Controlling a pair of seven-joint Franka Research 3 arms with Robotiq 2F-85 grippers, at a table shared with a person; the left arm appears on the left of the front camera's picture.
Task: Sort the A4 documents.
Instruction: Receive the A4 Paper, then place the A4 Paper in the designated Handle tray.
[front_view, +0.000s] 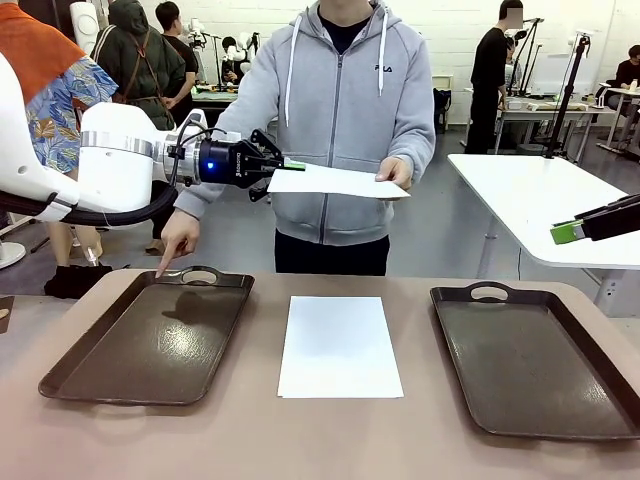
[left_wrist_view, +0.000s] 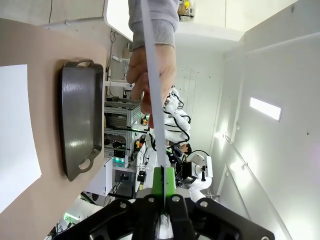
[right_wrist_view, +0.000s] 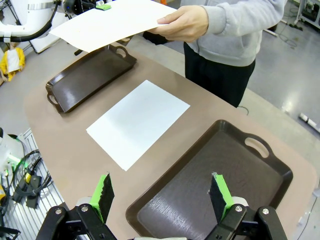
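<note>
2 A4 sheets | sheet 1 (front_view: 335, 181): in air at far side, L gripper (front_view: 293, 165) clamped shut on one edge, person's hand (front_view: 393, 172) on opp. edge | sheet 2 (front_view: 340, 345): flat on table (front_view: 420, 440) betw. left tray (front_view: 160, 340) & right tray (front_view: 530, 360) | R gripper (right_wrist_view: 162, 192): jaws wide, empty, above right tray

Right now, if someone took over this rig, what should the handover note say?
Left pincer: shut on one end of the raised sheet; the person's hand holds its other end.
Right pincer: open, empty, above the right tray.
Person's other hand points at the left tray, at its far rim.
Second sheet lies flat on the table between the trays.
Done: no sheet in either tray. Left: both sheets; the raised one probably goes to the left tray.
</note>
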